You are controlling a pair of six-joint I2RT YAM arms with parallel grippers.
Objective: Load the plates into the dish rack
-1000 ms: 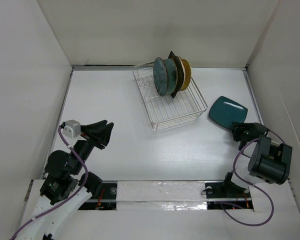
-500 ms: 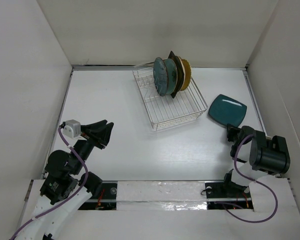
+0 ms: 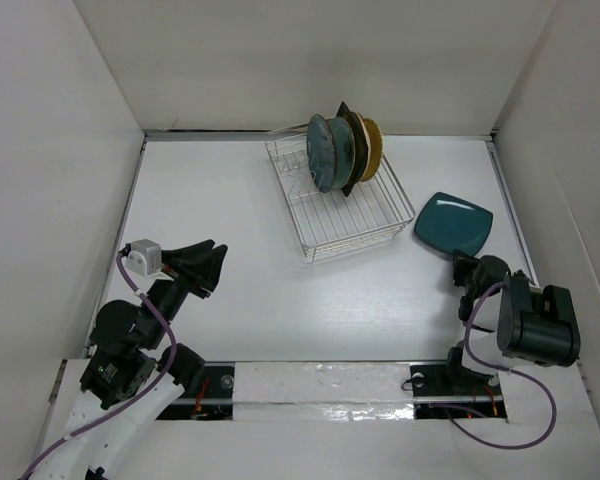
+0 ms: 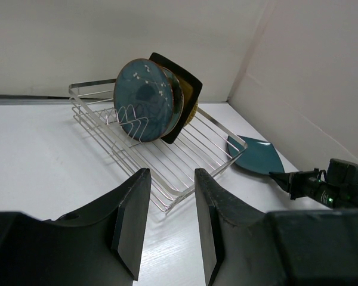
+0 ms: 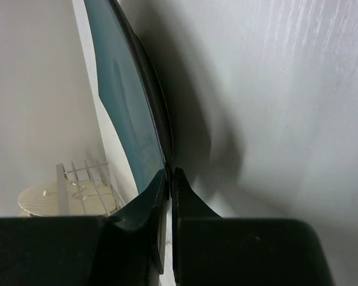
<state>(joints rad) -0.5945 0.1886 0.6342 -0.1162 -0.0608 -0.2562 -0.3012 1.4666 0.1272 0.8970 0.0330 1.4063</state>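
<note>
At the right side of the bench [image 3: 230,210], the square dark teal plate [image 3: 455,222] lies just beside the dish rack [image 3: 352,222], clear of the wires. The right gripper [image 3: 467,272] is at the plate's near edge. In the right wrist view its jaws are drawn almost fully together, and the plate's thin rim runs down into the slit between them. They appear to be pinched on that rim, though the contact itself is lost in shadow.

The rack sits toward the back of the bench, turned at an angle. Plates stand on edge in its far corner. The round dark teal plate [image 3: 325,155] is at the front, the black-rimmed mustard plate [image 3: 354,128] is behind it, and a tan plate [image 3: 374,146] is at the back. The stack is too tightly packed to count the rest. The near rows of tines hold nothing.

The left gripper [image 3: 216,268] hangs above the bench's near left area, well apart from the rack. Its jaws are parted with nothing between them, and they point toward the rack.
</note>
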